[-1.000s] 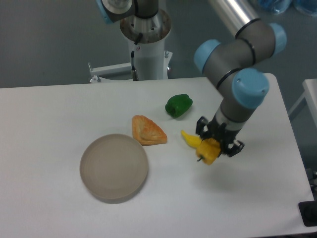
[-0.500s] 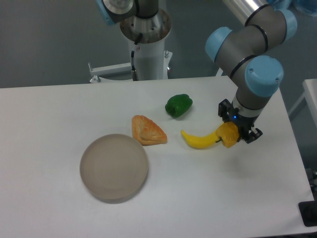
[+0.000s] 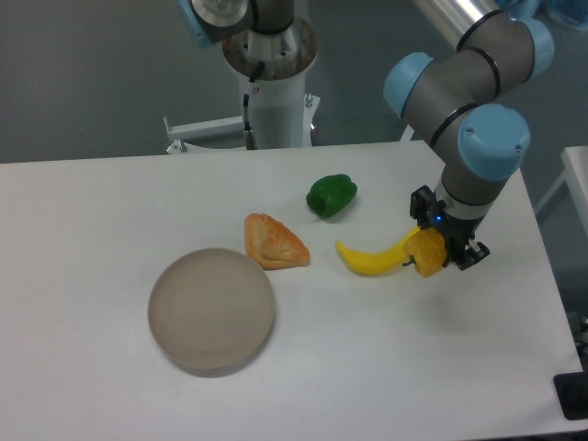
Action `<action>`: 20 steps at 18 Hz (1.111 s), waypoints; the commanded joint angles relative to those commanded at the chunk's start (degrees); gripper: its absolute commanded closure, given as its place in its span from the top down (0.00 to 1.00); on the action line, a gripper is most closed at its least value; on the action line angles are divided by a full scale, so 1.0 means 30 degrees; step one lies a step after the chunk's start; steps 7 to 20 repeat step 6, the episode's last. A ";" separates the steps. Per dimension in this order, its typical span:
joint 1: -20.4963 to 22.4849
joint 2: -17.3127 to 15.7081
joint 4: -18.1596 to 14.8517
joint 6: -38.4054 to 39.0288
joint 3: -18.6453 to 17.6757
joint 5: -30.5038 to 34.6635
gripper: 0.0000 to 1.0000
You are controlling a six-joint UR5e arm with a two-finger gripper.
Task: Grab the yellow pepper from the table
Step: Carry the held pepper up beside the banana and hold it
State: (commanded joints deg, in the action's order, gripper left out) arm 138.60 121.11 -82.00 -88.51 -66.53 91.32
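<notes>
White and broad, the flat tabletop with rounded corners (image 3: 110, 193) fills most of what I see, with a dull grey floor behind it and the arm's pale cylindrical base post (image 3: 273, 87) standing just past the far edge. To the far right, the corner of another pale surface (image 3: 577, 170) pokes into view.

From the upper right the grey-and-blue jointed arm (image 3: 469, 101) bends down over the right part of the table. Its black two-finger gripper (image 3: 439, 246) is closed around the small lumpy yellow-orange bell pepper (image 3: 426, 252), the dark fingers (image 3: 464, 255) pressing it from either side. The pepper sits low at the gripper's tip, hanging well clear of the table.

Below the pepper, on its left, lies a long curved yellow banana (image 3: 372, 260), its upturned right end overlapped by the pepper in my view; I cannot tell whether the two are touching or there is a gap between them. It is the closest thing to the held pepper.

Farther left, an orange triangular pastry (image 3: 272, 243) rests flat, near the banana's other end but apart from it. Behind them, towards the far edge, sits a glossy green bell pepper (image 3: 331, 195), alone. A round, shallow, greyish-beige plate (image 3: 212, 310) lies at the near left, its rim just beside the pastry's lower corner, well apart from the gripper.
</notes>
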 joint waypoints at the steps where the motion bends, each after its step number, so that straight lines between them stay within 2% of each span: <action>1: 0.0000 0.0000 0.0000 0.0000 0.0000 0.0000 0.17; 20: 0.0029 -0.0087 0.0059 0.0029 0.0000 -0.0059 0.17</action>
